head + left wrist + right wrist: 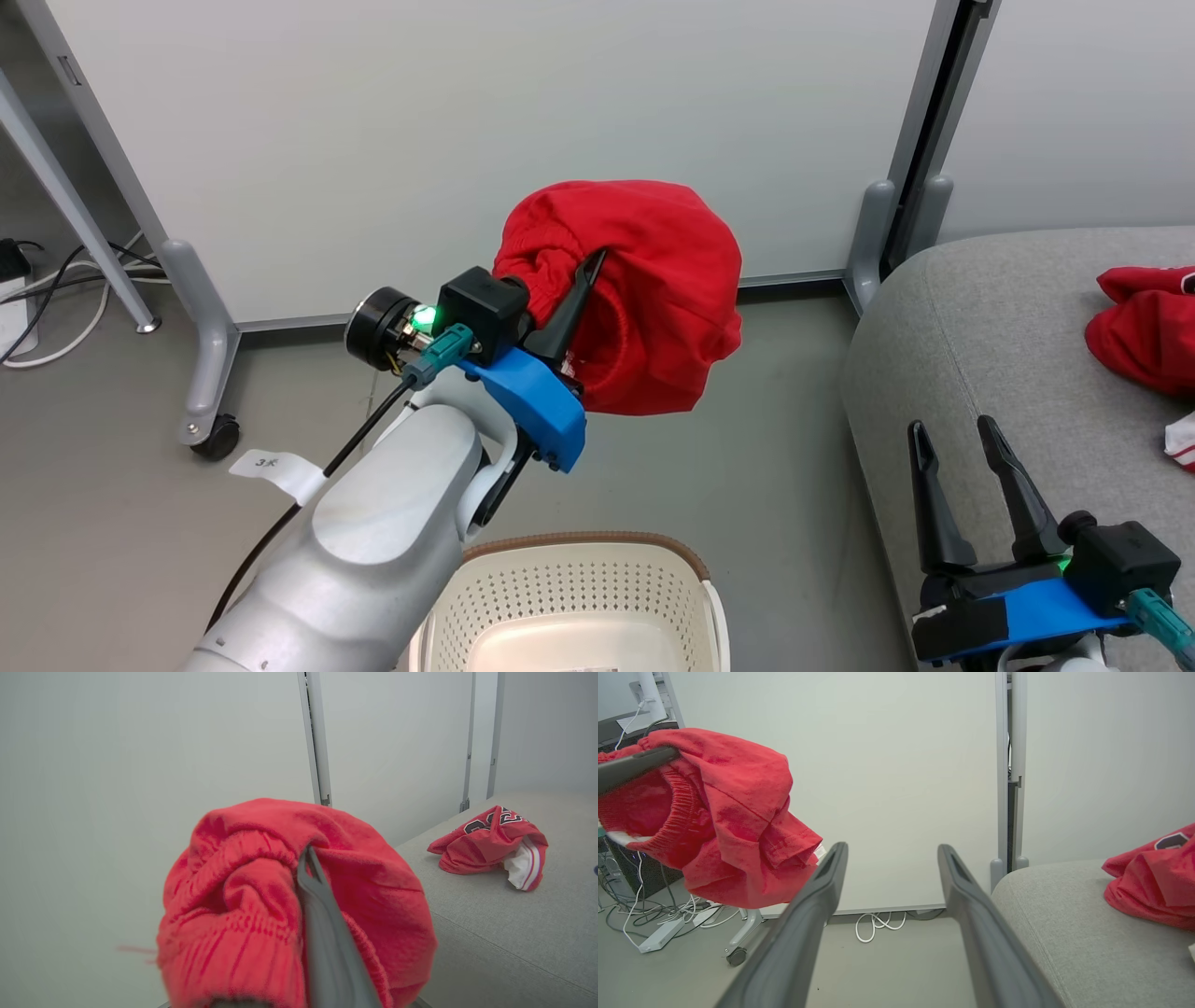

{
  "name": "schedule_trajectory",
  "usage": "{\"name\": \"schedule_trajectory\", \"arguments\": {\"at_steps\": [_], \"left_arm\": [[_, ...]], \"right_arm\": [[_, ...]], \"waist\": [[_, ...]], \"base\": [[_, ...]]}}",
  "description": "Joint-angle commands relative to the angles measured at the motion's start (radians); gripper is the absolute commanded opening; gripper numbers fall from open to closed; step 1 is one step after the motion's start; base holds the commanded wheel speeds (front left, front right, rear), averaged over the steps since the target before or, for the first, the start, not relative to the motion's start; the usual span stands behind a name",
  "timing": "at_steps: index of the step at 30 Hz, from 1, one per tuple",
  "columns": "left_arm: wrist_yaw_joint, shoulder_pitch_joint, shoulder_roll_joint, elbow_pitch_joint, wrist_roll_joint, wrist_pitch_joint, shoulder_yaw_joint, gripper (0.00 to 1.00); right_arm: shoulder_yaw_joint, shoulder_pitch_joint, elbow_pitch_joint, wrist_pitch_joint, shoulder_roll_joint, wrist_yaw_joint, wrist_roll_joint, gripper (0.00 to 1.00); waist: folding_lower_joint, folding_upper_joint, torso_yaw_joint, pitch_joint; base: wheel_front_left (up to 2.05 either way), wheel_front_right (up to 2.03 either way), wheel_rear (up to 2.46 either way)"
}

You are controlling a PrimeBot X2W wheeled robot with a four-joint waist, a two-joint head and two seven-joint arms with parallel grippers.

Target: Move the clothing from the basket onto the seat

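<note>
The left arm (pixel 373 523) reaches forward over the basket (pixel 653 543), and its jaws are closed on the red shorts (pixel 653 280). One dark finger (pixel 583 294) lies across the elastic waist; the other is buried in the cloth. The shorts hang bunched in the air above the floor (pixel 747 448) in front of a white panel (pixel 467 140), clear of the basket and to the left of the seat (pixel 980 345), not touching it.

The jersey (pixel 1144 327) lies crumpled on the seat towards its right side, black-and-white lettering uppermost and white striped trim at its near edge – well apart from the shorts.

The right jaws stand open and hold nothing. Their two fingers (pixel 934 504) point up the head view over the seat's near left corner, short of the jersey.

Cables (pixel 878 921) lie on the floor at the panel's foot.
</note>
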Motion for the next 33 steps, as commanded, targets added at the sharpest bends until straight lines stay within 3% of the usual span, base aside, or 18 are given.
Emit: {"name": "schedule_trajectory", "arguments": {"at_steps": [1,15,33], "left_arm": [[0.006,-0.009,0.004,-0.012,0.003,-0.005,0.002,0.0],[0.041,0.013,0.036,-0.123,0.001,0.025,-0.006,0.0],[0.05,-0.008,0.031,-0.167,0.011,0.037,-0.035,0.0]], "right_arm": [[-0.002,0.011,0.001,0.0,0.0,0.001,0.002,1.0],[0.022,0.006,0.001,0.0,0.0,0.001,0.014,1.0],[0.309,-0.166,0.065,0.001,0.0,0.001,0.02,1.0]], "waist": [[0.0002,-0.0001,0.001,-0.003],[0.0002,-0.0001,0.009,-0.01],[0.0002,-0.0001,0.028,0.018]], "base": [[0.0,0.0,0.0],[0.0,0.0,0.0],[0.0,0.0,0.0]]}}
